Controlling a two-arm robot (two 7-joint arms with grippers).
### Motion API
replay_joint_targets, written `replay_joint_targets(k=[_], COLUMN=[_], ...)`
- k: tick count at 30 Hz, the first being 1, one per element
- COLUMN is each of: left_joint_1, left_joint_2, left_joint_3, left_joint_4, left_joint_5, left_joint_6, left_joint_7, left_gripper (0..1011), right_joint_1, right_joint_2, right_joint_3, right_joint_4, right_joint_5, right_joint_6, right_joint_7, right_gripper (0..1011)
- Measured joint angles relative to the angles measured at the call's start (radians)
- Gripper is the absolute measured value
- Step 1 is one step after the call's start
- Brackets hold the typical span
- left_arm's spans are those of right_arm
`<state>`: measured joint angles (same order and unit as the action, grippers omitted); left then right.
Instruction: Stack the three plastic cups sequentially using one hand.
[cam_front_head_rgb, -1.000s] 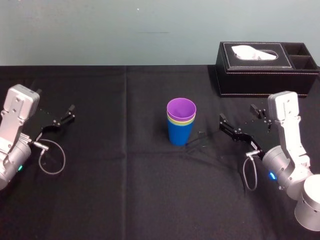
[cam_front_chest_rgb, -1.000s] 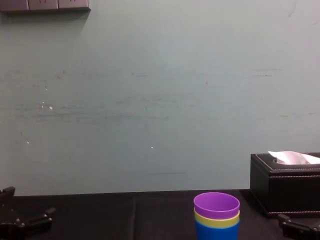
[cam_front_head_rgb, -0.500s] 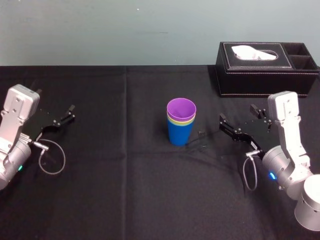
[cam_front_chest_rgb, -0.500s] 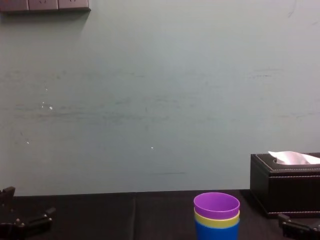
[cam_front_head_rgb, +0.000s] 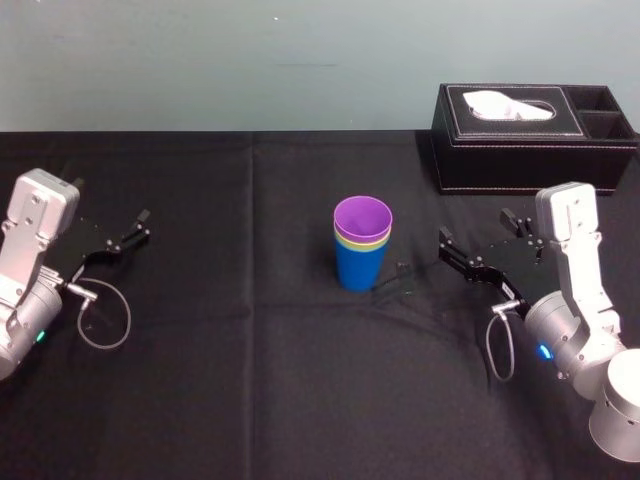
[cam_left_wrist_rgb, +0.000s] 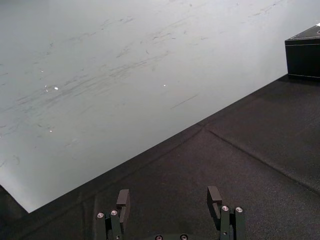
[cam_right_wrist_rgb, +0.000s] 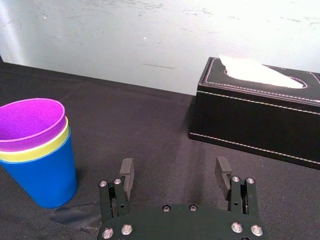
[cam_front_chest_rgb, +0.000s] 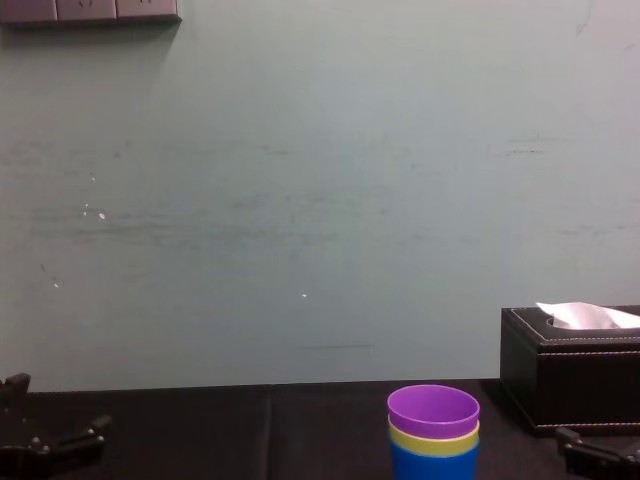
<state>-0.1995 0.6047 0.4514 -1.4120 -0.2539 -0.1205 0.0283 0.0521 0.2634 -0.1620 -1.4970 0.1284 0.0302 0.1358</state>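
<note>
Black cloth (cam_front_head_rgb: 250, 380) covers the table, with a pale green wall (cam_front_head_rgb: 200, 60) behind it. At mid-table the three cups stand upright as one nested stack: the blue cup (cam_front_head_rgb: 358, 268) at the bottom resting on the cloth, the yellow-green cup (cam_front_head_rgb: 361, 242) inside it, and the purple cup (cam_front_head_rgb: 362, 217) innermost. Only a narrow rim band of the yellow-green cup is exposed; its body and most of the purple cup's wall are hidden within the cups around them. In the chest view the frame edge cuts off the stack, so that only the upper part of the blue cup appears.

The right gripper (cam_front_head_rgb: 475, 228) sits low over the cloth to the right of the stack, near it but apart; its jaws are spread wide with nothing between them, as the right wrist view confirms. Beside the blue cup's base lies a dull greyish patch (cam_right_wrist_rgb: 75, 215) whose nature cannot be made out. The left gripper (cam_front_head_rgb: 110, 200) rests far to the left, well apart from the cups, its jaws likewise spread wide and empty.

A black tissue box (cam_front_head_rgb: 530, 135) stands at the back right, with a white tissue (cam_front_head_rgb: 505, 103) showing in its slot; its right end is cropped by the frame.
</note>
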Motion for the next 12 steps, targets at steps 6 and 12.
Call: replay_joint_targets(k=[6,12], left_joint_1=[0.0,0.0], left_joint_2=[0.0,0.0], left_joint_3=[0.0,0.0], left_joint_4=[0.0,0.0], left_joint_5=[0.0,0.0], left_joint_6=[0.0,0.0], left_joint_7=[0.0,0.0], left_gripper=[1011,1011], right_joint_1=[0.0,0.0], right_joint_2=[0.0,0.0], right_joint_3=[0.0,0.0], right_joint_4=[0.0,0.0], right_joint_5=[0.0,0.0], right_joint_6=[0.0,0.0], right_joint_7=[0.0,0.0], right_gripper=[1004,1003])
